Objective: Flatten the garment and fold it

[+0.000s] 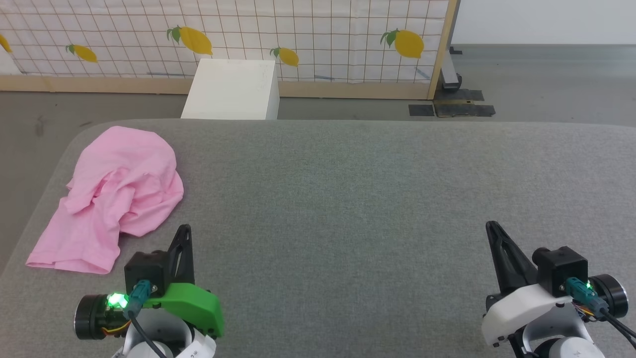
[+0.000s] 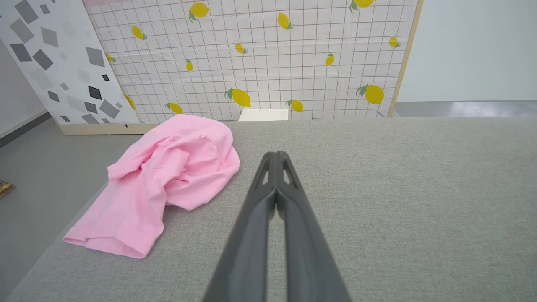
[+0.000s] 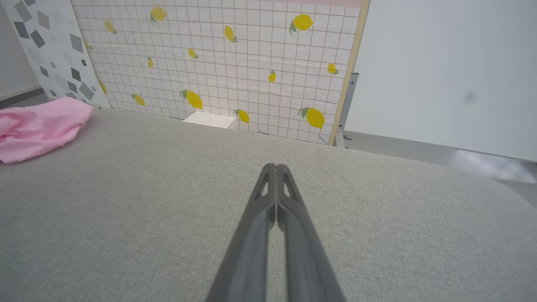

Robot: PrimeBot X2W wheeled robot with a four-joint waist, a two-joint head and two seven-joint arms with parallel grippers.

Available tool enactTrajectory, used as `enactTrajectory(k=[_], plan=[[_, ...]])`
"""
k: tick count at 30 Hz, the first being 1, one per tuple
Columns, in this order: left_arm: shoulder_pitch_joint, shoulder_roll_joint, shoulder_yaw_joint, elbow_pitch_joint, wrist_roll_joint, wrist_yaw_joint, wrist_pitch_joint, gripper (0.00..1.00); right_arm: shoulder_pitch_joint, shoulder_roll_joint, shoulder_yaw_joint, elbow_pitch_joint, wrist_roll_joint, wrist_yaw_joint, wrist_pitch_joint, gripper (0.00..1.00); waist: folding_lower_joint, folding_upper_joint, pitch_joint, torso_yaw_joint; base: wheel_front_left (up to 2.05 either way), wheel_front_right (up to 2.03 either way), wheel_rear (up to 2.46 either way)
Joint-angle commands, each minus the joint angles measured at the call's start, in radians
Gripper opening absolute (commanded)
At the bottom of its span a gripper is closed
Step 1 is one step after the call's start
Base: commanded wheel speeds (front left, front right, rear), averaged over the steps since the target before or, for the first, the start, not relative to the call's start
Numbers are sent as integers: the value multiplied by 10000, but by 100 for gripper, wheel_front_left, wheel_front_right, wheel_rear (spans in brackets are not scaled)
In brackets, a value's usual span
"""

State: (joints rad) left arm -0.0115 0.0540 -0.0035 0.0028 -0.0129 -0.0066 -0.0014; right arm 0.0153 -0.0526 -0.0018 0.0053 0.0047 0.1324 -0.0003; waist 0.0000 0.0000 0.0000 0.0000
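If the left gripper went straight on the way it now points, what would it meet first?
Probably nothing close: the shut left gripper points along the grey surface; the pink garment lies left of that line. Height is unclear.

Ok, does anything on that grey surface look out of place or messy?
The pink garment lies crumpled in a heap near the left edge of the grey surface, not spread flat. Nothing looks spilled or damaged.
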Motion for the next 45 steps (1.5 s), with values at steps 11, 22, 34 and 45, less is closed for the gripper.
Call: enactTrajectory(k=[11, 22, 34, 45], plan=[[115, -38, 35, -28, 129, 66, 14, 0, -153, 24, 18, -53, -47, -17, 3, 0, 0, 0, 0, 0, 0, 0, 0], [115, -38, 35, -28, 129, 66, 14, 0, -153, 24, 18, -53, -47, -17, 3, 0, 0, 0, 0, 0, 0, 0, 0], [-2, 2, -12, 2, -20, -2, 0, 100, 6, -2, -2, 6, 2, 0, 2, 100, 0, 0, 0, 0, 0, 0, 0], [-50, -1, -224, 106, -193, 93, -182, 100, 14, -2, -38, 16, 29, -1, -169, 100, 0, 0, -10, 81, 0, 0, 0]])
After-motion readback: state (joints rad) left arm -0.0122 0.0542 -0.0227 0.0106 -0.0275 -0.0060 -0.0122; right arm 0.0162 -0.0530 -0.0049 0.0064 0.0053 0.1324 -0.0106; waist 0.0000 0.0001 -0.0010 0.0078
